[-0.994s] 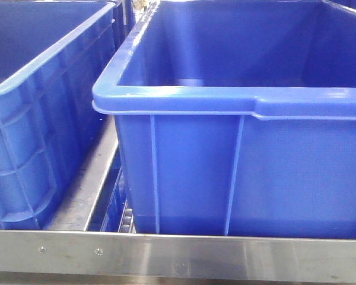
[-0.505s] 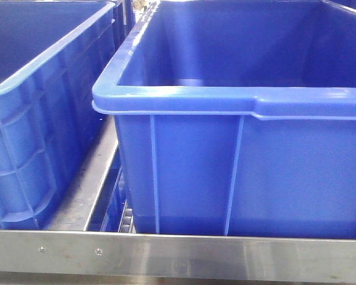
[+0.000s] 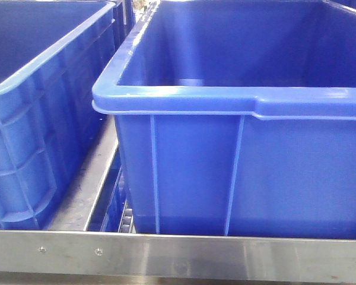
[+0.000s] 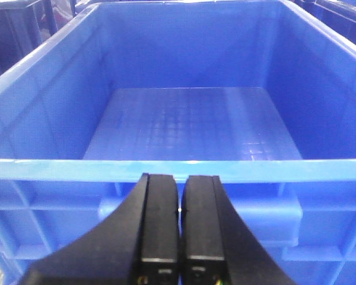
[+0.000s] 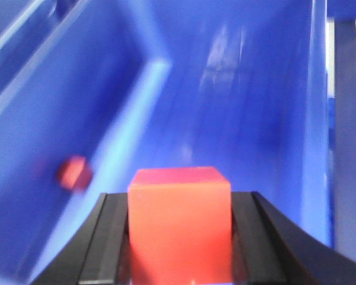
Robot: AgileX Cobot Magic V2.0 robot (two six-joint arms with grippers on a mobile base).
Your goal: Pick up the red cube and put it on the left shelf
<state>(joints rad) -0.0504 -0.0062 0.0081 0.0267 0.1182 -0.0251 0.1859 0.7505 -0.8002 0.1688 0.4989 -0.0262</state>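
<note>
In the right wrist view my right gripper [image 5: 179, 205] is shut on the red cube [image 5: 179, 222], which fills the gap between the two black fingers. It is held inside a blue bin, near the bin's wall [image 5: 237, 89]; a faint red reflection of the cube [image 5: 73, 172] shows on the left wall. My left gripper [image 4: 179, 190] is shut and empty, just in front of the near rim of an empty blue bin [image 4: 184, 169]. The steel shelf's front rail [image 3: 178, 255] with small screws runs along the bottom of the front view. Neither gripper shows in the front view.
Two blue plastic bins stand on the shelf: a large one [image 3: 243, 172] in the middle and right, another [image 3: 29, 136] at the left. A steel cross rail [image 3: 86, 184] runs between them. A blue upright [image 5: 344, 136] shows at the right of the right wrist view.
</note>
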